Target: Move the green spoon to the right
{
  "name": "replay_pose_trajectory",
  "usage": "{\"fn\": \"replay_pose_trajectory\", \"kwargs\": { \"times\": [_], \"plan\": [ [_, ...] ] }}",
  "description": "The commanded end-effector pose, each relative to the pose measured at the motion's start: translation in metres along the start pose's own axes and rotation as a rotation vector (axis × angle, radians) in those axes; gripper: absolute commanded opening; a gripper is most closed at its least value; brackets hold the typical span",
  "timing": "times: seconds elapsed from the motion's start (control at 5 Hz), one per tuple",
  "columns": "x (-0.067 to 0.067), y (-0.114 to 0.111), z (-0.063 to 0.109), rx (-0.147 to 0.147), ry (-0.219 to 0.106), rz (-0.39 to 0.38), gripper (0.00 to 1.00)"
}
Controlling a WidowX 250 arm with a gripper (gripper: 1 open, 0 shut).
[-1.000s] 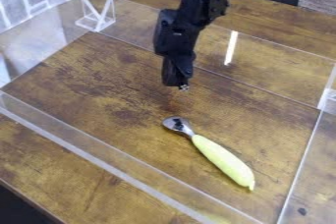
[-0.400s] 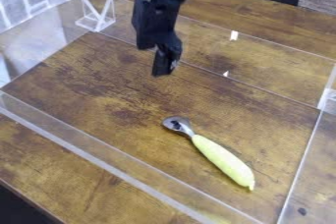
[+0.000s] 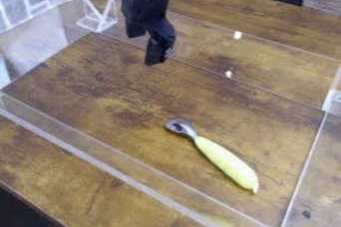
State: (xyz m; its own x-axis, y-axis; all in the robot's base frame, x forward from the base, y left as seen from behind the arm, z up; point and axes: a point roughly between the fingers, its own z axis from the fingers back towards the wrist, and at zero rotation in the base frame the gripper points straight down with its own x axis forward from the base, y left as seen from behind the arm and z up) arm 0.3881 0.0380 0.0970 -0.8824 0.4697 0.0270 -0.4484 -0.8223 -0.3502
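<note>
A spoon with a long yellow-green plastic handle and a small shiny metal bowl (image 3: 213, 154) lies flat on the dark brown wooden table (image 3: 94, 97). The handle is smooth and rounded, fat at the far end and thinner where it meets the metal part. The metal end points up and to the left, and the handle runs down toward the lower right of the picture. The wood has streaky grain and looks a bit worn, with lighter and darker patches. Low see-through plastic walls (image 3: 80, 151) stand around the middle of the table like a shallow box, and the spoon lies inside them, near the front wall. The walls are thin and glossy, and light glints off their edges. The black robot gripper (image 3: 159, 50) hangs in the air above the back part of the box, well apart from the spoon, and it holds nothing. It is blocky and dark, with its tips pointing down at the wood. Its jaws look spread apart. In the top left corner, outside the box, stands a small clear plastic stand (image 3: 96, 14) shaped like a triangle.
</note>
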Motion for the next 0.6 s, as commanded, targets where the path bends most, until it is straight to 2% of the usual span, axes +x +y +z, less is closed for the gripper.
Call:
{"fn": "replay_pose_trajectory", "kwargs": {
  "times": [0.0,0.4],
  "plan": [
    [0.012,-0.025,0.027,-0.072,0.105,0.046,1.00],
    [0.015,-0.039,-0.001,-0.093,0.124,0.082,1.00]
  ]
}}
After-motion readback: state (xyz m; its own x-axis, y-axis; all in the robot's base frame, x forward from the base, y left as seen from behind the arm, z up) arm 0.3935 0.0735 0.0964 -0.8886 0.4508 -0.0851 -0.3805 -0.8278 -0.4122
